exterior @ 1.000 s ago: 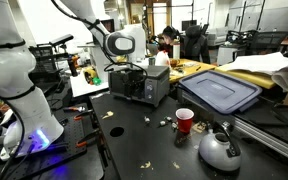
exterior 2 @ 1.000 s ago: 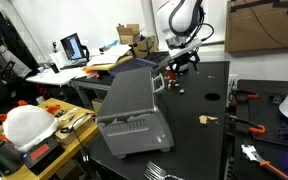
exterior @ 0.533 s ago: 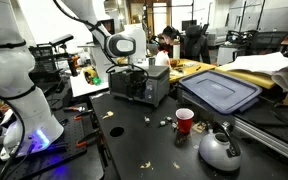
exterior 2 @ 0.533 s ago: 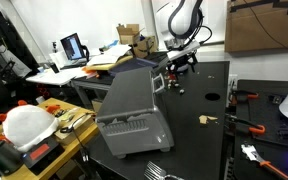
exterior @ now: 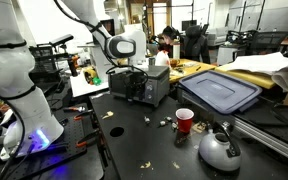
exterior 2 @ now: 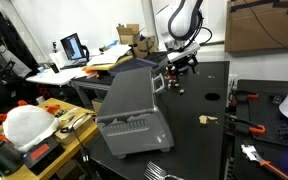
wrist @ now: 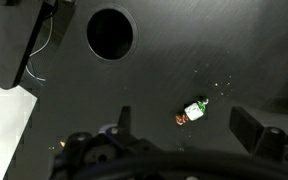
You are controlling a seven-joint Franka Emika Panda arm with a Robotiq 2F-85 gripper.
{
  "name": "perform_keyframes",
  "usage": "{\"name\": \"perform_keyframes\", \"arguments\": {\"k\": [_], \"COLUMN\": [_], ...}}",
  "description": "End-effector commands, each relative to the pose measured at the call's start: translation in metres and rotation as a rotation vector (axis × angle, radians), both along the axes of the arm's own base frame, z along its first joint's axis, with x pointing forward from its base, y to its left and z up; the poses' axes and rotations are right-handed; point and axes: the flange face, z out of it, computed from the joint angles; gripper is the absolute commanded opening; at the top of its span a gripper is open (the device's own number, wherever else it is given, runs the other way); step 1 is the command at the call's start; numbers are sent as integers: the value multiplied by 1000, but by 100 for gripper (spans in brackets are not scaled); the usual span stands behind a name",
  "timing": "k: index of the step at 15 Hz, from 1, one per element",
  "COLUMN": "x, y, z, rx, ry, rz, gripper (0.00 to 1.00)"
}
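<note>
Hovering over black tabletop (wrist: 214, 40), black Robotiq gripper (wrist: 187, 122), jaws spread wide, nothing held. Small green-and-white wrapped candy (wrist: 193, 111) lies on its side between jaws, toward far edge of tabletop, well apart from round hole (wrist: 110, 32). Judgement: centre item between jaws, descend straight, close gently; it may roll. Keep clear of grey slanted box (exterior 2: 132, 105).
</note>
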Motion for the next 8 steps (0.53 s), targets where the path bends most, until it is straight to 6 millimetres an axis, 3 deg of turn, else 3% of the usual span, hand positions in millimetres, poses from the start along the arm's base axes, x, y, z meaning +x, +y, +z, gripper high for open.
{"name": "perform_keyframes", "arguments": {"k": [1, 8], "x": [9, 43], "y": [-7, -58], "z": [-17, -33], "rx": [21, 103], "ry": [22, 6], "rz": [-89, -318], "gripper": [100, 100]}}
